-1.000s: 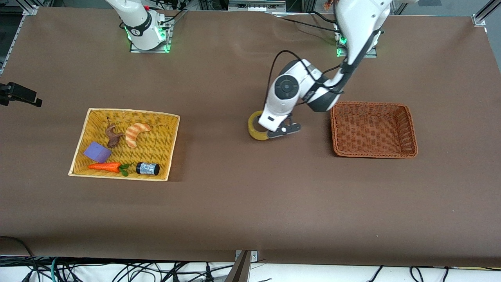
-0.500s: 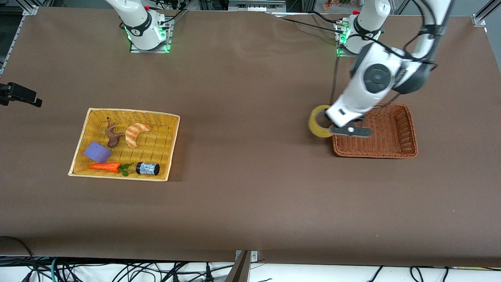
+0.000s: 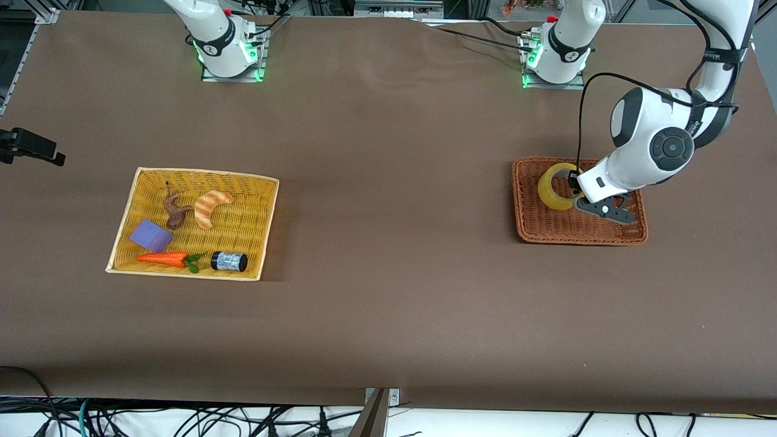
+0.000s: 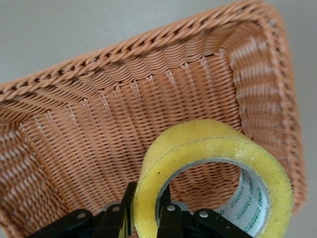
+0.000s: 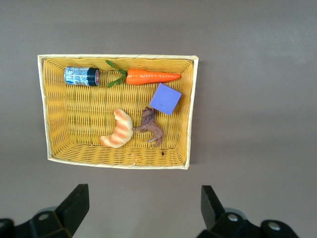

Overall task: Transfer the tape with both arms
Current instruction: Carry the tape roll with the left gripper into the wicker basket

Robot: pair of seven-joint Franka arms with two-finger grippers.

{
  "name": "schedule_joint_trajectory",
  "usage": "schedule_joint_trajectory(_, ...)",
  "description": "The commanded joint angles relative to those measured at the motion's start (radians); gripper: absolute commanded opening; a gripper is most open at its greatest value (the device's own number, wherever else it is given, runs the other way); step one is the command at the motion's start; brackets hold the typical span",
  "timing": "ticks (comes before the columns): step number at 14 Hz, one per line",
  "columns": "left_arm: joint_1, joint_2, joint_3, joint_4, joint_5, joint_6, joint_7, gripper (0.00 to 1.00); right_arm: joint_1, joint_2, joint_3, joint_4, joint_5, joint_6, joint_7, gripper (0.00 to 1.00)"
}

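The tape (image 3: 555, 189), a thick yellowish roll with a grey-white core, hangs flat just over the brown wicker basket (image 3: 631, 235) at the left arm's end of the table. My left gripper (image 3: 572, 188) is shut on the roll's wall, one finger inside the core and one outside. The left wrist view shows the tape (image 4: 213, 146) in my left gripper (image 4: 147, 204) with the basket's rim (image 4: 124, 54) and woven floor under it. My right gripper (image 5: 143, 196) is open and empty, high over the table beside the yellow basket (image 5: 192, 109). It is at the left edge of the front view.
The yellow basket (image 3: 269, 224) at the right arm's end holds a carrot (image 3: 162, 258), a purple block (image 3: 151, 236), a croissant (image 3: 210, 206), a brown figure (image 3: 175, 212) and a black-capped bottle (image 3: 229, 261). My black right gripper sticks in at that table edge.
My left arm has carried the tape from the middle of the table toward its own end, to over the brown basket. The yellow basket's things have not moved.
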Motion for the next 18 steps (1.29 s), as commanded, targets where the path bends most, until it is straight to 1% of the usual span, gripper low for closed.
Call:
schedule_joint_trajectory(1, 0.032, 0.093, 0.009, 0.002, -0.028, 0.096, 0.093, 0.0, 0.001, 0.008, 0.003, 0.023, -0.009, -0.004, -0.007, 1.0)
schedule_joint_trajectory(2, 0.032, 0.113, 0.009, 0.005, -0.028, 0.106, 0.093, 0.1, 0.001, 0.008, 0.002, 0.023, -0.007, -0.006, -0.007, 1.0)
schedule_joint_trajectory(3, 0.032, 0.121, 0.009, 0.008, -0.028, 0.11, 0.093, 0.14, 0.001, 0.008, 0.002, 0.023, -0.007, -0.007, -0.007, 1.0)
schedule_joint_trajectory(4, 0.032, 0.121, 0.009, 0.008, -0.028, 0.11, 0.092, 0.2, 0.001, 0.008, 0.002, 0.023, -0.009, -0.007, -0.007, 1.0)
schedule_joint_trajectory(5, 0.03, 0.118, 0.009, 0.008, -0.028, 0.108, 0.092, 0.32, 0.001, 0.008, 0.002, 0.023, -0.009, -0.007, -0.007, 1.0)
schedule_joint_trajectory(6, 0.024, 0.113, 0.009, 0.007, -0.028, 0.105, 0.09, 0.64, 0.001, 0.008, 0.002, 0.023, -0.009, -0.009, -0.008, 1.0)
schedule_joint_trajectory(7, 0.02, 0.104, 0.011, 0.005, -0.028, 0.099, 0.074, 1.0, 0.001, 0.008, 0.002, 0.023, -0.009, -0.009, -0.008, 1.0)
schedule_joint_trajectory(9, 0.012, 0.058, 0.011, -0.001, -0.023, 0.085, 0.076, 1.0, 0.001, 0.008, 0.002, 0.023, -0.009, -0.009, -0.008, 1.0)
schedule_joint_trajectory(11, -0.025, -0.063, 0.011, -0.001, -0.021, -0.035, 0.075, 1.0, 0.001, 0.008, 0.002, 0.023, -0.009, -0.01, -0.008, 1.0)
schedule_joint_trajectory(12, -0.028, -0.13, 0.011, -0.001, -0.018, -0.063, 0.075, 1.0, 0.001, 0.008, 0.002, 0.023, -0.007, -0.01, -0.008, 1.0)
schedule_joint_trajectory(16, -0.031, -0.321, 0.009, 0.005, -0.017, -0.073, 0.072, 1.0, 0.001, 0.008, 0.002, 0.023, -0.007, -0.01, -0.008, 1.0)
schedule_joint_trajectory(18, -0.031, -0.393, 0.009, 0.028, -0.024, -0.109, 0.072, 1.0, 0.001, 0.008, 0.002, 0.021, -0.007, -0.01, -0.008, 1.0)
